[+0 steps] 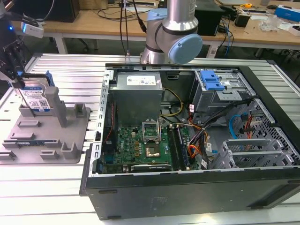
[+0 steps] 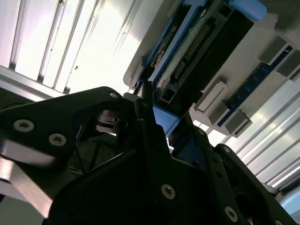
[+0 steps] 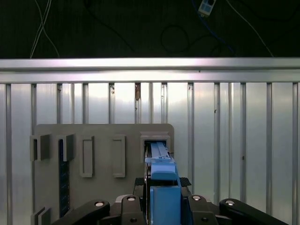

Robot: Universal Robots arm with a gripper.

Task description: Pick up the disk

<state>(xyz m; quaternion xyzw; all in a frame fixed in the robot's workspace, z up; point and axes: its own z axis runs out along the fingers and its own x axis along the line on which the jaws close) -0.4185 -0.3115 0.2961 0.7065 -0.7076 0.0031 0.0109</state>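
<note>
The disk [image 1: 36, 97] stands on edge in a slot of the grey fixture plate [image 1: 70, 136] at the exterior view's far left. It is silver with a white-and-blue label and blue rails. My gripper [image 1: 18, 78] comes down on its upper corner, with a black finger pressed against each face. In the first wrist view the disk [image 3: 161, 161] shows edge-on as a blue rail between the fingers [image 3: 138, 183], above the fixture plate [image 3: 101, 129]. In the second wrist view the gripper [image 2: 157, 115] clamps the disk [image 2: 197, 42] at its blue end. The disk still rests in the slot.
An open computer case [image 1: 187, 187] lies right of the fixture, with a grey power-supply box [image 1: 136, 91] and a blue drive-cage bracket [image 1: 211, 80]. The arm's base [image 1: 173, 33] rises behind it. Everything sits on a ribbed aluminium table [image 1: 47, 197]; desks stand behind.
</note>
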